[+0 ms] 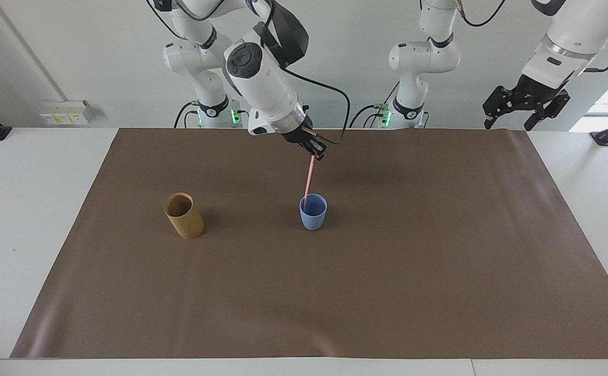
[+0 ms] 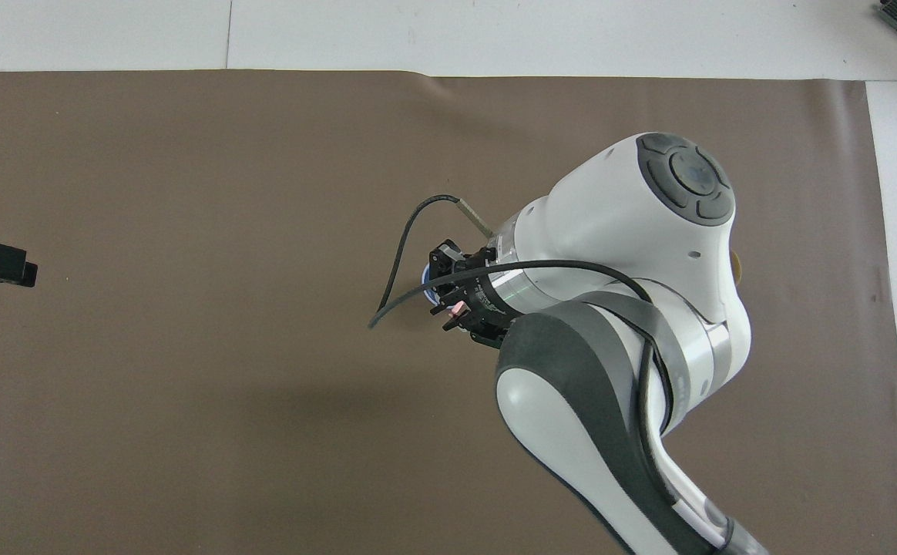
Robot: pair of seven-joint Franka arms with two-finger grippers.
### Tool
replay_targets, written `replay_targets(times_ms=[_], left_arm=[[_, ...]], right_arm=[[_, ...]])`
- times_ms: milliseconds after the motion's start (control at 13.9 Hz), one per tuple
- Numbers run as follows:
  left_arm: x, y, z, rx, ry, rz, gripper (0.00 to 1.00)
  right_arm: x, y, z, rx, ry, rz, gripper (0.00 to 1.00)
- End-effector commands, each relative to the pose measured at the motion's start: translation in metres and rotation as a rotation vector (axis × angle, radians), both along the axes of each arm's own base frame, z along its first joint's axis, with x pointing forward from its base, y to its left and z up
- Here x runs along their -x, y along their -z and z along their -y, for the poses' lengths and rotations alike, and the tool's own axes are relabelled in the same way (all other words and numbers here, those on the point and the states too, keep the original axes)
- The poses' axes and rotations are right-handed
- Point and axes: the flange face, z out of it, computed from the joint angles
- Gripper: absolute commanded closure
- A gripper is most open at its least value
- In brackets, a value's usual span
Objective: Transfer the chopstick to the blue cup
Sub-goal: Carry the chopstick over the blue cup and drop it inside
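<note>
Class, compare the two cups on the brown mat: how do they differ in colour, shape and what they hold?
The blue cup is light blue and tapers to a rounded base; the tan cup is brown, taller and a straight cylinder. The blue cup has the chopstick reaching into it; nothing sticks out of the tan cup. The tan cup stands toward the right arm's end. Both are handleless and open-topped.

The blue cup (image 1: 313, 211) stands near the middle of the mat (image 1: 335, 292), and the tan cup (image 1: 184, 215) stands beside it toward the right arm's end of the table. The chopstick (image 1: 308, 180) leans with its lower end in the blue cup and its upper end at the right gripper (image 1: 318, 154), which hangs over the mat above that cup. The left gripper (image 1: 526, 107) waits raised at the left arm's end.
</note>
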Motion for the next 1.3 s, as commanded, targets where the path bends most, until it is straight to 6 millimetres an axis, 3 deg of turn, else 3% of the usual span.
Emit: replay_targets(times_ms=[0, 216, 794, 1010, 1227], left_arm=[[0.003, -0.003, -0.002, -0.008, -0.004, -0.008, 0.0], [0.003, -0.003, -0.002, -0.008, -0.002, -0.008, 0.0], [0.003, -0.003, -0.002, -0.008, -0.002, -0.008, 0.0], [0.003, -0.003, -0.002, -0.008, -0.004, -0.008, 0.0], [0.003, -0.003, -0.002, -0.008, -0.002, -0.008, 0.0]], right_arm=[[0.003, -0.003, 0.004, 0.0, -0.012, 0.026, 0.39], [-0.005, -0.011, 0.01, -0.001, -0.009, 0.046, 0.0], [-0.01, -0.012, 0.065, 0.257, -0.447, 0.228, 0.0], [-0.008, -0.016, 0.109, 0.347, -0.615, 0.274, 0.0], [0.011, -0.036, 0.157, 0.365, -0.743, 0.32, 0.0]])
